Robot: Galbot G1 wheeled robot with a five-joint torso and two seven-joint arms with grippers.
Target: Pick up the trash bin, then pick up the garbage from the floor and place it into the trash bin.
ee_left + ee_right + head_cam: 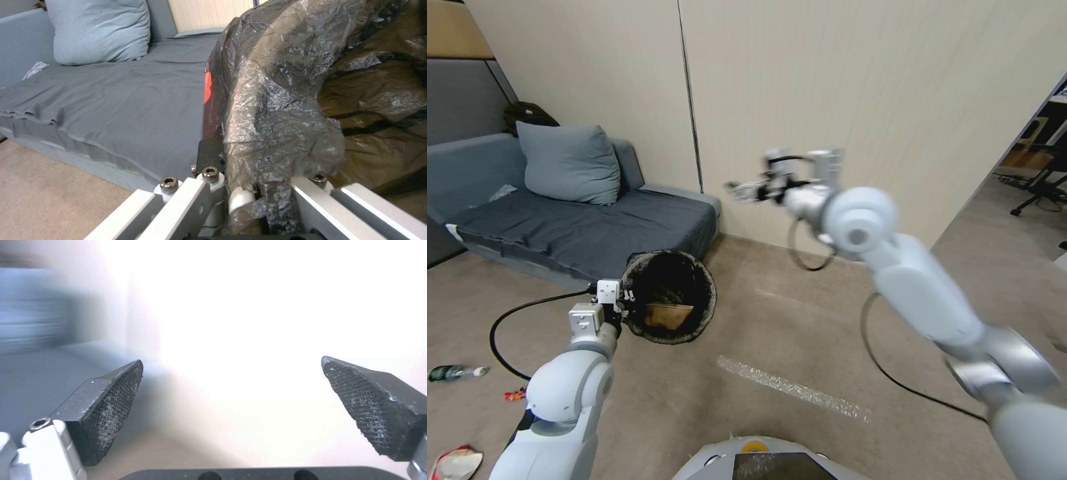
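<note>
At frame centre the trash bin [669, 305] wears crinkled black plastic with brown paper inside; a grey-blue sofa [580, 230] sits upper left; white metal fingers [111, 406]; beige floor [800, 320].

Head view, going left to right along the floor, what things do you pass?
Green-labelled bottle → red wrapper → left gripper → trash bin → strip of clear tape.
</note>
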